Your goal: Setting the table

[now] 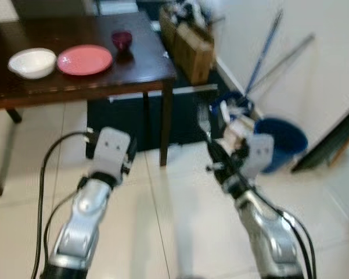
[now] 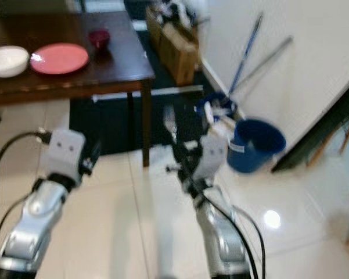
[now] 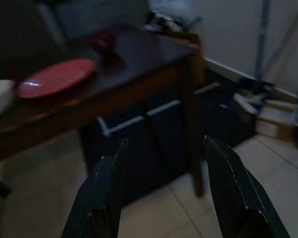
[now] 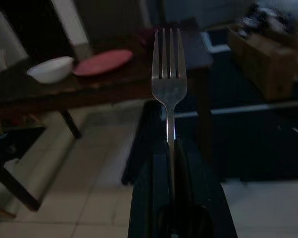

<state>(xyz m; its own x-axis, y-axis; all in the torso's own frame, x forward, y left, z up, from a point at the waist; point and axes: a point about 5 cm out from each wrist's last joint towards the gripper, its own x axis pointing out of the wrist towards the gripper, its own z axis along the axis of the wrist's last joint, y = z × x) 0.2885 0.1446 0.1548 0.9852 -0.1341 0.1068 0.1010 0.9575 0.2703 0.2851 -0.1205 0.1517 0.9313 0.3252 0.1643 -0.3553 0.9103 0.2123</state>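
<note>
Right wrist view: right gripper (image 4: 171,148) pinches a fork (image 4: 169,84) upright, tines up. Beyond the tines sit table (image 4: 114,79), pink plate (image 4: 103,61) & white bowl (image 4: 51,69). Left gripper (image 3: 163,188) wide apart, carrying nothing. Best approach: walk closer, keep fork steady, lay it beside plate.

You're in a home dining area: a dark wooden surface (image 1: 139,67) with a white bowl (image 1: 32,62) and pink plate (image 1: 85,59), tiled floor (image 1: 162,221), blue bucket (image 2: 254,144).
</note>
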